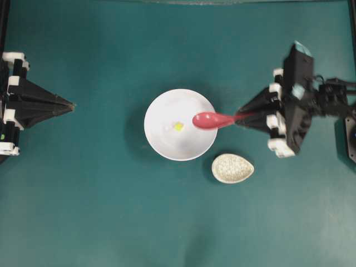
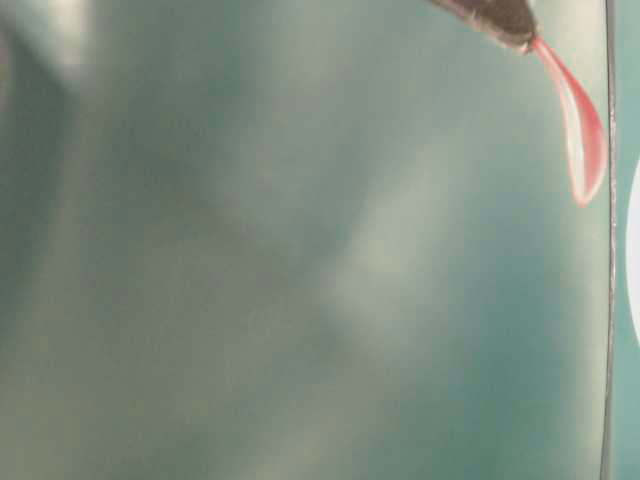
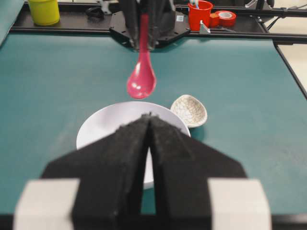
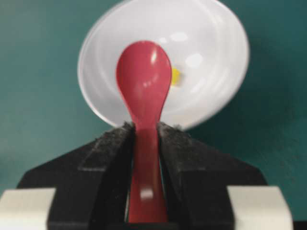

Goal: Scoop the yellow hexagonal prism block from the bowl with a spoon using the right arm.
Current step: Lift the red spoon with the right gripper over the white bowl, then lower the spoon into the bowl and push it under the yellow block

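currently right hand [image 4: 145, 132] clamps spoon [image 4: 143, 81] handle above bowl [image 1: 161, 142]; left hand [image 3: 149, 122] pinched, empty. risk: tiny yellow block [image 1: 178, 126] skids away from scoop.

you see a glossy pinkish-red spoon [image 4: 143, 86], a smooth white bowl [image 1: 167, 139] with soft sheen, a crackle-speckled spoon rest [image 1: 232, 168], and rough matt black pads [image 4: 112, 143].
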